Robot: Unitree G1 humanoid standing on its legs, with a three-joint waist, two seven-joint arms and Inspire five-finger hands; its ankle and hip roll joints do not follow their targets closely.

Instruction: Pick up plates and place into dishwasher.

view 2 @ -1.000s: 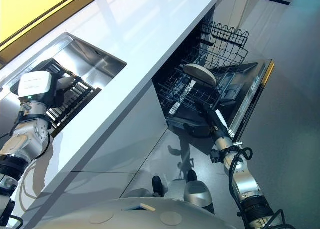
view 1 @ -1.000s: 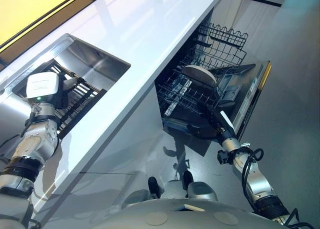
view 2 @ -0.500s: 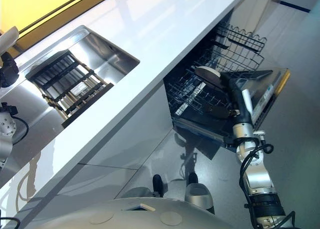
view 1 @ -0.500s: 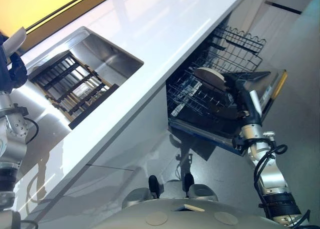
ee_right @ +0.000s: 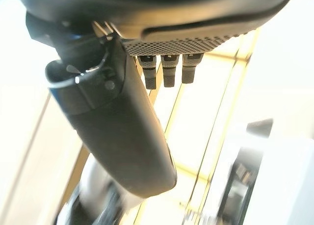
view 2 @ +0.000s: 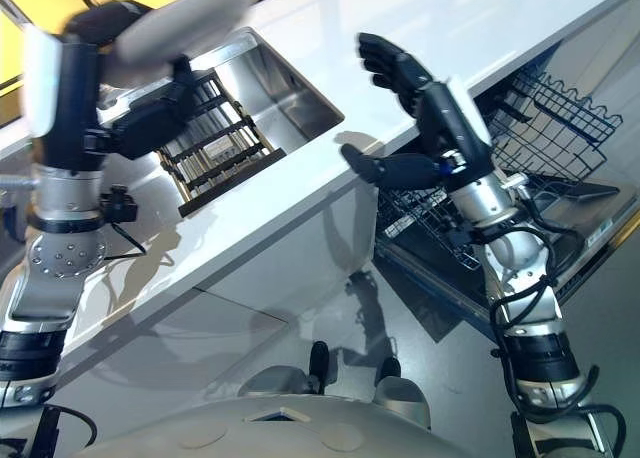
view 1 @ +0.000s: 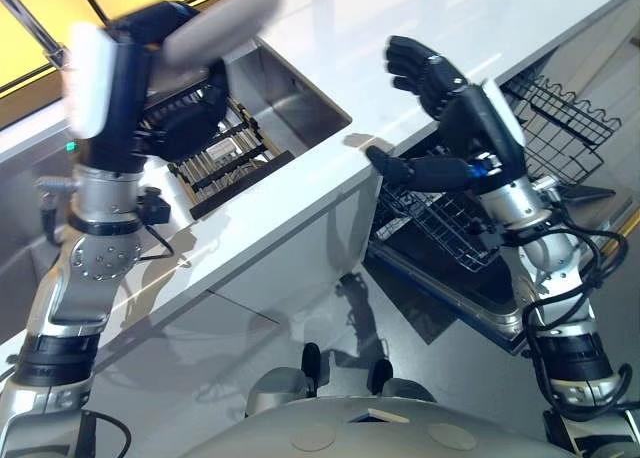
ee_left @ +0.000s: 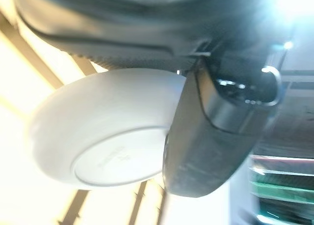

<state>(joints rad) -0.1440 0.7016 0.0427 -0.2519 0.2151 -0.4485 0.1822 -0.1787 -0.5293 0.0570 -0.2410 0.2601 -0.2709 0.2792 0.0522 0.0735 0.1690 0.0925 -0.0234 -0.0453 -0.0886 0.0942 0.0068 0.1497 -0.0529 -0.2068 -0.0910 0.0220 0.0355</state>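
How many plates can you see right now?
1: a white plate pinched in the left hand, raised above the sink. More may be hidden in the dishwasher.

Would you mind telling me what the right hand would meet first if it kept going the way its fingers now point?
Probably nothing close: the open right hand is raised above the white countertop, fingers pointing up and back over it. The left hand, holding the plate, lies well off that line. Depth is uncertain.

A glossy white counter (view 1: 330, 38) is reflecting light around the brushed metal sink (view 1: 300, 103); the plate (ee_left: 98, 131) is looking smooth, glazed.
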